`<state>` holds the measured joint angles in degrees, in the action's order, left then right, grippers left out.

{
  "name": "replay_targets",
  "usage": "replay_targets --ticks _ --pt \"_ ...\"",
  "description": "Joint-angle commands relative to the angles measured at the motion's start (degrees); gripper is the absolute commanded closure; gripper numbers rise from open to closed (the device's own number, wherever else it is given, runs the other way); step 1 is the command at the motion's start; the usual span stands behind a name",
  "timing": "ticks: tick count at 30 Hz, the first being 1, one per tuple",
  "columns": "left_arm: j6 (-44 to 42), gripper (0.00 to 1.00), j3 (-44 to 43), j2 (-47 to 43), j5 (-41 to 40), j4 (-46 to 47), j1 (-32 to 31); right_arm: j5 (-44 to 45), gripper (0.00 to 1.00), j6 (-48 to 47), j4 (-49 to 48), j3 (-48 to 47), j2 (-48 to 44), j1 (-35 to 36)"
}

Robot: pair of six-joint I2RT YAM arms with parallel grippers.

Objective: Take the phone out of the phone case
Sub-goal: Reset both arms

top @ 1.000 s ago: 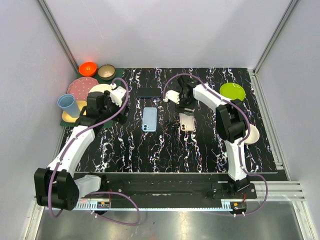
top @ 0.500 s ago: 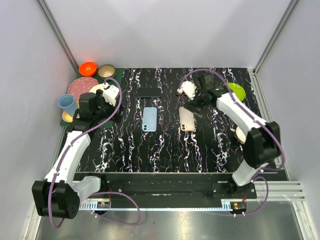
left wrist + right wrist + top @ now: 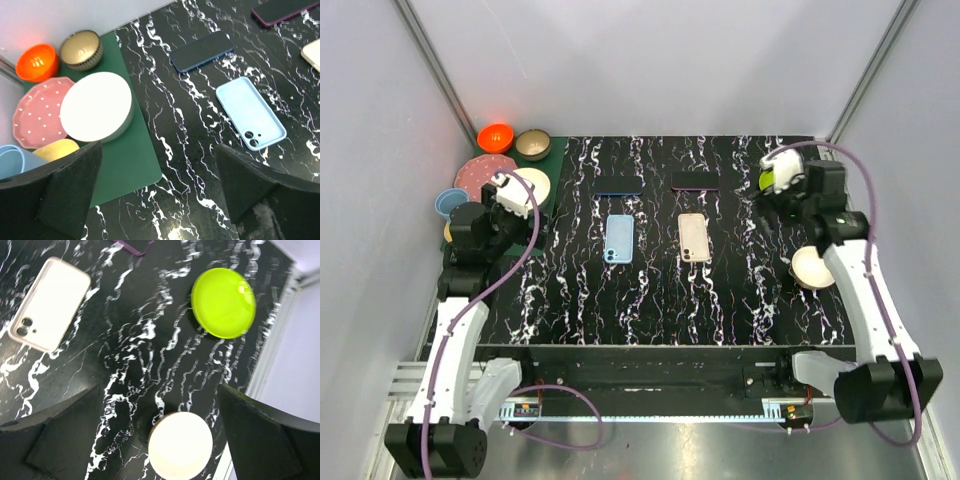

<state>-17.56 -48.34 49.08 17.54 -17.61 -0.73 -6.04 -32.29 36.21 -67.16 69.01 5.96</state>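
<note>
Hovering at the frame's sides, left pincer (image 3: 508, 194) and right pincer (image 3: 780, 171) are gaping empty, sensibly clear of the blue case (image 3: 619, 238).

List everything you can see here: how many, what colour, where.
blue case: 1, light blue, mid-table
beige case: 1, beige, right of it
blue phone: 1, dark blue, beyond blue case
purple-edged phone: 1, dark, beyond beige case
orange bowl: 1, orange, far-left corner
tan bowl: 1, tan, beside it
pink plate: 1, pink dotted, left edge
white bowl: 1, white, on mat
yellow plate: 1, yellow, beside cup
cup: 1, light blue, left edge
mat: 1, dark green, left side
lime plate: 1, lime, far right
cream bowl: 1, cream, right edge
table: 1, black marbled, underneath
left claw: 1, black, open, above mat
right claw: 1, black, open, far right
</note>
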Motion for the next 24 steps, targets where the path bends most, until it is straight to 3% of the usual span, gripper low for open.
replay_targets --ticks 1,7,12,17,24 --pt "2.1 0.01 2.5 -5.9 -1.5 1.8 3.5 -6.3 0.00 7.9 -4.9 1.8 -9.7 -5.7" --pt "3.4 0.01 3.6 -10.8 5.3 1.3 10.7 -4.8 0.00 14.0 -8.3 5.7 -21.2 -9.8" --pt "5.0 0.01 4.6 -13.9 10.8 1.9 18.0 4.5 0.00 20.7 -15.5 10.9 -31.6 -9.8" --pt "6.3 0.01 6.0 -15.5 14.3 3.3 22.3 13.4 0.00 24.5 -17.9 12.1 -33.6 -9.8" --pt "6.8 0.01 6.7 -17.3 14.7 4.0 23.0 15.0 0.00 25.5 -19.2 13.5 -34.7 -9.8"
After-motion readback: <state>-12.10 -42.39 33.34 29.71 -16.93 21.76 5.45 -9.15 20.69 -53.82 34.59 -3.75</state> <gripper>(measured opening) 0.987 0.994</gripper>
